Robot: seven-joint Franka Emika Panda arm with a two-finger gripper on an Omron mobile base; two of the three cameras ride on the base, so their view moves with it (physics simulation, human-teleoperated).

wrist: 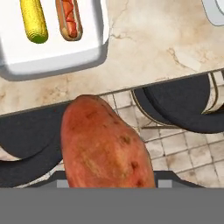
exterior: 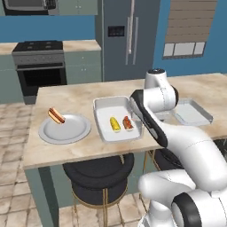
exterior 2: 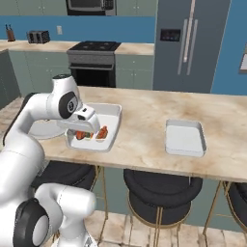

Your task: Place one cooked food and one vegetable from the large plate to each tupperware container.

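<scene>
Sweet potato [wrist: 105, 144] is up close in the hand view, gripped low between the fingers, which are closed onto it and mostly hidden behind its reddish bulk. It hangs out past the near edge of the desk [exterior: 84, 148], over the dark stools and tiled floor, so it belongs to neither tray yet. Its long axis runs straight out from the hand, and the rounded tip leads towards the desk edge.

Scoreboard now: the larger tupperware container [exterior: 104, 106] holds a corn cob [exterior: 115, 124] and a hot dog [exterior: 127, 123] side by side, both lying lengthwise near-to-far. That reads as one vegetable and one cooked food, so by my judgement that tray is done.

Over on the right, well apart, the smaller tupperware container [exterior 2: 184, 137] has nothing in it. The large plate [exterior: 66, 133], left of the big tray, carries one more hot dog [exterior: 56, 115] on its far rim, lying diagonally.

Left to do, I reckon: carry this vegetable right to the small tray, then bring the plate's hot dog to join it.
</scene>
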